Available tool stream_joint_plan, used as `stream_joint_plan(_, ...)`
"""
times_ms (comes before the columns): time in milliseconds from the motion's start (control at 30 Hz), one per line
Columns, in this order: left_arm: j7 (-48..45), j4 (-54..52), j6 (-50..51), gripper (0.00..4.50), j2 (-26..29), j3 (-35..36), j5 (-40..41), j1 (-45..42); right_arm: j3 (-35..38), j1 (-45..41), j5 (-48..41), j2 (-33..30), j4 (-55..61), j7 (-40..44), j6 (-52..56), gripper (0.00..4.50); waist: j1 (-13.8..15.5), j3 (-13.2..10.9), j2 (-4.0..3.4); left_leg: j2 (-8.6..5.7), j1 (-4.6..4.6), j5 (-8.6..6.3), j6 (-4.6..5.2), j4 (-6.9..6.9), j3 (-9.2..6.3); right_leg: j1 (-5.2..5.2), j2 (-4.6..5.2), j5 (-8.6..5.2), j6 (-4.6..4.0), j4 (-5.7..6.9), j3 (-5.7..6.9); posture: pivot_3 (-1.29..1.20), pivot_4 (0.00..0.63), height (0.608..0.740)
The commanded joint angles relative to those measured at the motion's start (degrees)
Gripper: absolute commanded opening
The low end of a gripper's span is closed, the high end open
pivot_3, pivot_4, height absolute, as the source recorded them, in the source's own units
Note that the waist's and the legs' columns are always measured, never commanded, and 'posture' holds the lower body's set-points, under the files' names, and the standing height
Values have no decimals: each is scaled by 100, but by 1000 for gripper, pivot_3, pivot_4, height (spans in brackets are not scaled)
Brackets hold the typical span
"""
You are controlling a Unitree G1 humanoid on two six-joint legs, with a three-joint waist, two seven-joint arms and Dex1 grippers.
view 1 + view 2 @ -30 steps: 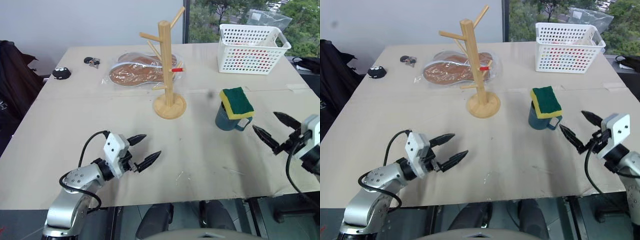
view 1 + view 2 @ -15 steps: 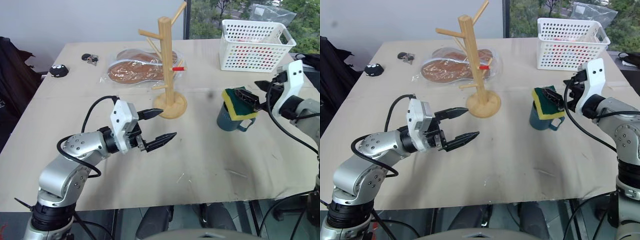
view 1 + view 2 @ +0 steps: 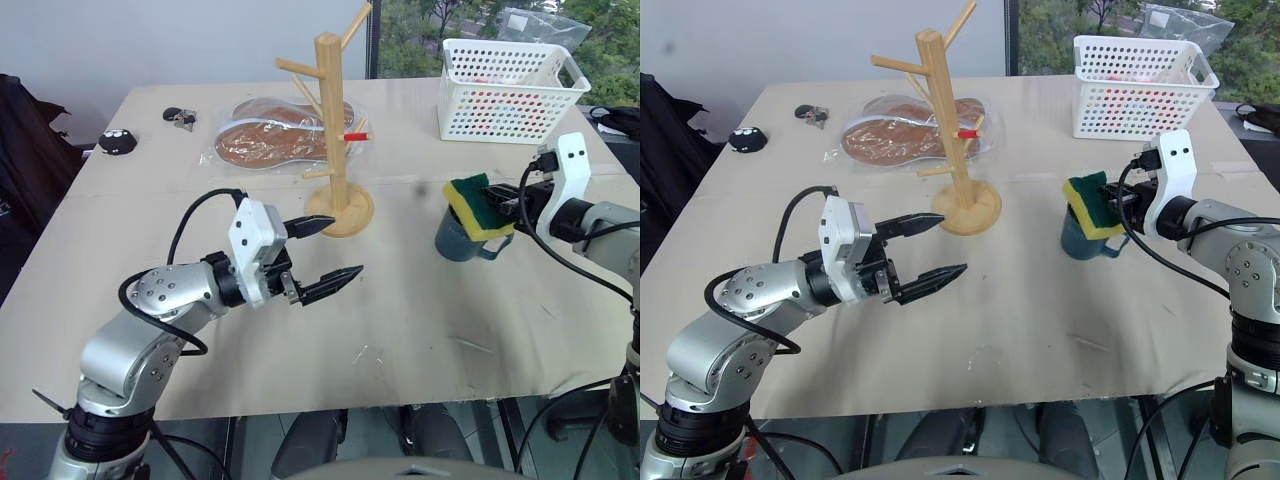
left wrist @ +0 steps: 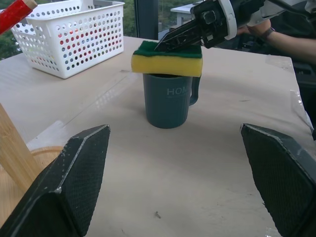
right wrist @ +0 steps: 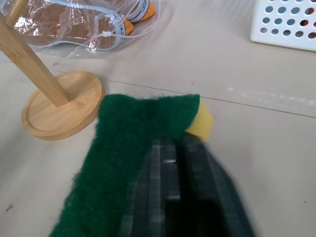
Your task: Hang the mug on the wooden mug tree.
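The left pincer [image 3: 325, 255], in the lower middle of the left eye view, hovers over the bench [image 3: 420, 330] with its two black fingers spread wide and nothing between them. Right of centre stands the mug [image 3: 458, 234], slate-blue, upright, its loop handle turned toward the right edge; white lettering on its side is partly cut off by the curve. Its mouth and inside are hidden by the sponge [image 3: 478, 208], yellow with a green top, lying tilted across the rim. The right pincer [image 4: 170, 43] has its fingers closed on the sponge's green face; its tips are hard to make out against it. The wooden mug tree [image 3: 333, 130] stands upright in the upper middle, well apart from the mug, one peg red-tipped. Farther back sit a plastic bag [image 3: 265, 140] and a white basket [image 3: 510, 90].
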State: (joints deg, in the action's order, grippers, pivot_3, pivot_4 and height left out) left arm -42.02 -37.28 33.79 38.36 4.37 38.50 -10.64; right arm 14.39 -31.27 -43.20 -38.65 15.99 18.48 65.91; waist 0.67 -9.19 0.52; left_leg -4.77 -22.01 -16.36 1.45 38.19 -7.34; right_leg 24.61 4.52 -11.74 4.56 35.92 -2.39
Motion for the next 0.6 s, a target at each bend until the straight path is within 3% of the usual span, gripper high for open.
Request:
stream_joint_plan(33,-2,-184,-62,4386,-38,39,150,-92,279,-137,-72,4,190,-42,0,73,0,0,0,0,0,0,0,0,0,0,0,0,0,0,0,0,150,740)
stream_joint_plan(333,-107,-145,11,4386,-316,-95,652,-626,980,-352,-457,102,463,-521,511,73,2,0,0,0,-1,0,0,5,1,0,0,1,1,2,0,0,150,740)
stream_joint_plan(600,-491,148,-67,4386,-390,-539,566,-998,1844,124,-155,-414,-29,-659,543,73,13,1,2,-2,-3,0,1,6,7,-1,0,1,1,0,-2,0,150,740)
